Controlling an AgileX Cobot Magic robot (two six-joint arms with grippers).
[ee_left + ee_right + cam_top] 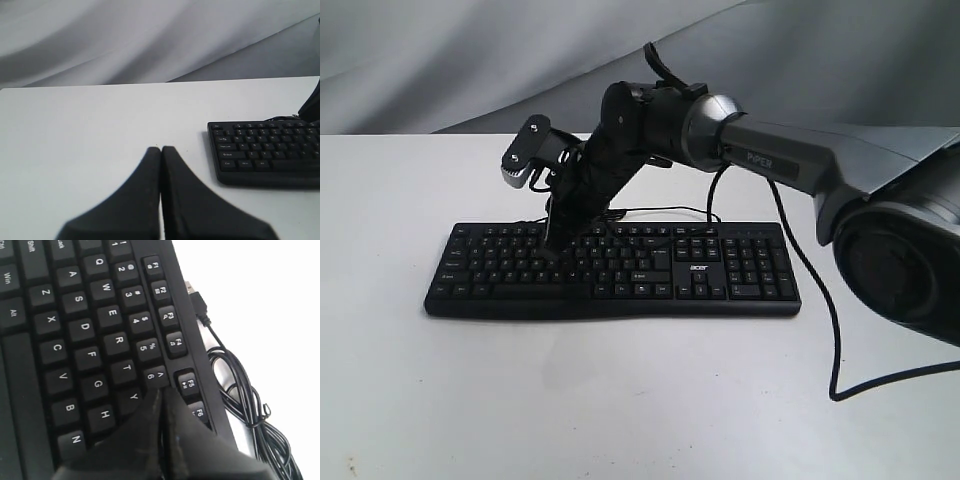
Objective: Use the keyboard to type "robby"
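Note:
The black keyboard (740, 268) lies flat across the middle of the white table, its acer logo to the right of centre. My right gripper (553, 246) reaches across from the right and points steeply down at the left half of the key field. In the right wrist view its fingers are shut, and the tips of the right gripper (162, 392) sit over the keyboard (75, 330) where the 6, Y and 7 keys meet; I cannot tell whether they touch. My left gripper (161, 149) is shut and empty over bare table, left of the keyboard's (265, 150) left end.
The keyboard's thin black cable (240, 400) lies bundled on the table just behind the function keys, with its USB plug (196, 296) loose. A thicker black cable (835, 370) hangs from the right arm onto the table at the right. Grey cloth forms the backdrop.

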